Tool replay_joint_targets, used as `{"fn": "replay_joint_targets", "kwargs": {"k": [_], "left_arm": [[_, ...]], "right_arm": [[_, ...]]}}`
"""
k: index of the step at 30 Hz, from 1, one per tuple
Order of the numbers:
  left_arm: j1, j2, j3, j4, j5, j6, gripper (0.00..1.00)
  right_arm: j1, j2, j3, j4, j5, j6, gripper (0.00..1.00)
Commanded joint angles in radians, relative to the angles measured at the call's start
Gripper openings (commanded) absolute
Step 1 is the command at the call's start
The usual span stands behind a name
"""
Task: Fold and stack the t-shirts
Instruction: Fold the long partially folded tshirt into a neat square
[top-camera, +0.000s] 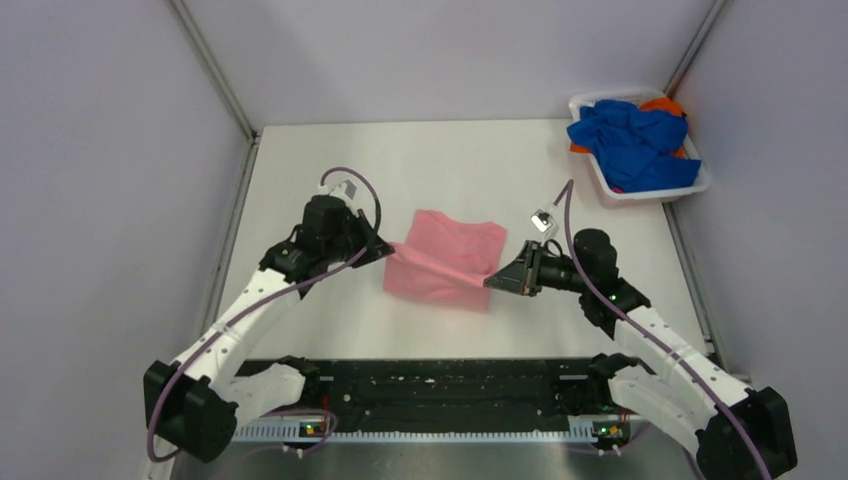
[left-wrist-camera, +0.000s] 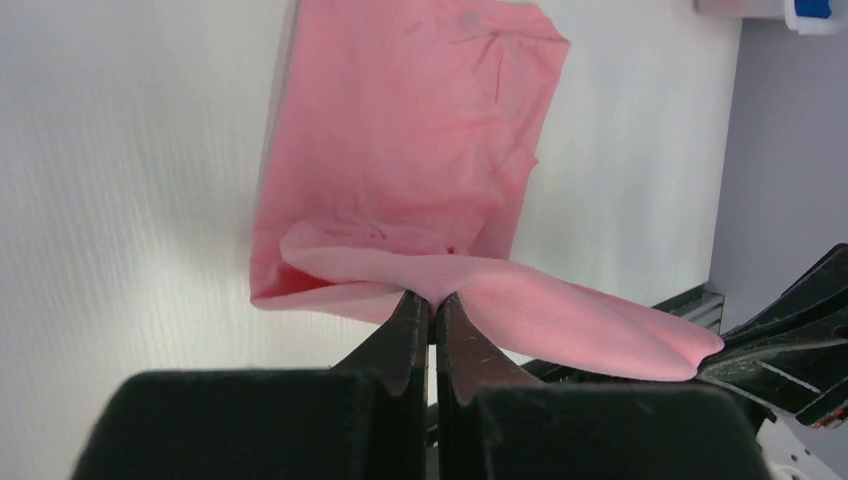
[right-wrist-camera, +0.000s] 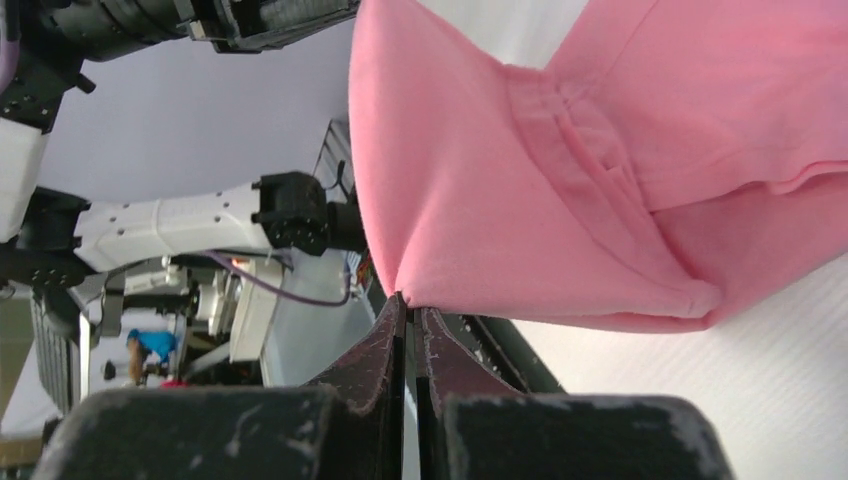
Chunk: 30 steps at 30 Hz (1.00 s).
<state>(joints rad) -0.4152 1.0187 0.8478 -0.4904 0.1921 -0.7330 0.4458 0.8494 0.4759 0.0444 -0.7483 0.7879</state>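
Note:
A light pink t-shirt (top-camera: 448, 255), partly folded, lies in the middle of the white table. My left gripper (top-camera: 388, 248) is shut on its left edge and my right gripper (top-camera: 490, 283) is shut on its near right corner. The cloth edge between them is lifted off the table. The left wrist view shows the pink t-shirt (left-wrist-camera: 420, 150) pinched at my left gripper (left-wrist-camera: 432, 303). The right wrist view shows the pink cloth (right-wrist-camera: 600, 170) pinched at my right gripper (right-wrist-camera: 410, 305). Royal blue t-shirts (top-camera: 632, 140) and an orange one (top-camera: 664, 104) lie crumpled in the basket.
The white plastic basket (top-camera: 650, 190) stands at the table's far right corner. Grey walls close in the table at the left, back and right. A black rail (top-camera: 430, 385) runs along the near edge between the arm bases.

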Motion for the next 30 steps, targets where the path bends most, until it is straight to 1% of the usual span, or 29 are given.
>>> {"fn": "replay_joint_targets", "kwargs": {"k": [1, 9, 14, 21, 24, 30], "left_arm": [[0.002, 0.121, 0.116, 0.124, -0.037, 0.049, 0.0], [0.015, 0.341, 0.289, 0.158, -0.052, 0.093, 0.0], [0.026, 0.482, 0.375, 0.184, -0.028, 0.105, 0.0], [0.06, 0.679, 0.51, 0.172, 0.049, 0.106, 0.0], [0.076, 0.744, 0.561, 0.166, 0.047, 0.117, 0.0], [0.085, 0.85, 0.625, 0.142, 0.058, 0.139, 0.0]], "right_arm": [[-0.067, 0.009, 0.003, 0.075, 0.001, 0.016, 0.0], [-0.157, 0.136, 0.066, 0.091, 0.062, -0.039, 0.0], [-0.198, 0.192, 0.088, 0.13, 0.117, -0.044, 0.0], [-0.215, 0.336, 0.103, 0.274, 0.16, -0.011, 0.0], [-0.223, 0.41, 0.122, 0.311, 0.189, -0.001, 0.0], [-0.234, 0.559, 0.184, 0.326, 0.239, -0.041, 0.0]]}}
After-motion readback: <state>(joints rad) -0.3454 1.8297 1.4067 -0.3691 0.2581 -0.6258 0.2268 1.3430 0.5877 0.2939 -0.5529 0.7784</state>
